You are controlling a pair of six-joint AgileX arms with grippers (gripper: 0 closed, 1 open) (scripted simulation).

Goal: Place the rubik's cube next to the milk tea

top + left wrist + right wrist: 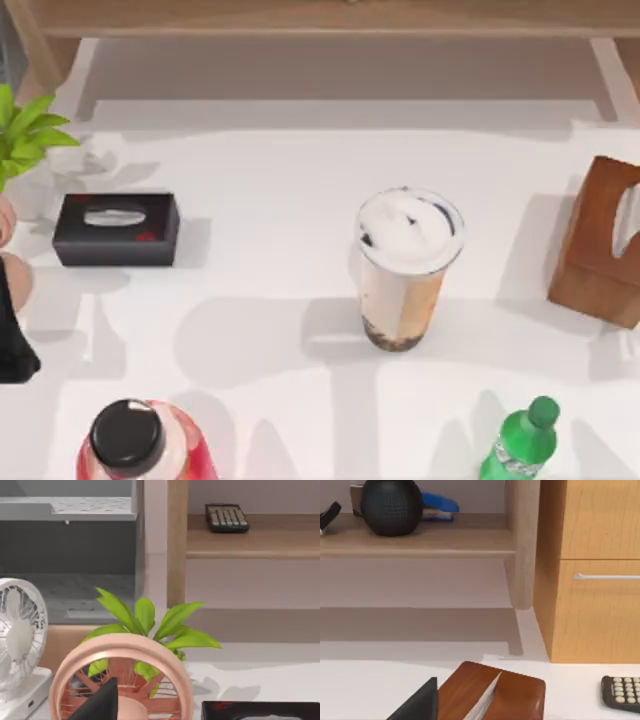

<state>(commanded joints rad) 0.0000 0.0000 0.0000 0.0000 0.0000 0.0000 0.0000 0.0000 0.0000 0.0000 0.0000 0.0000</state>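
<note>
The milk tea [405,268] is a tall clear cup of tan tea with dark pearls at the bottom and a white foamy top. It stands upright near the middle of the table in the top view. The rubik's cube is out of view. My left arm [14,335] is a dark shape at the table's left edge, far from the cup. A dark part of my left gripper [100,702] juts into the left wrist view. A dark part of my right gripper [420,702] juts into the right wrist view, close to the brown tissue box.
A black tissue box [116,228] lies at the left and a brown wooden tissue box [600,245] at the right. A red bottle with a black cap [135,440] and a green bottle [520,440] stand at the front. A plant [25,135] and a pink fan [120,680] stand at the far left.
</note>
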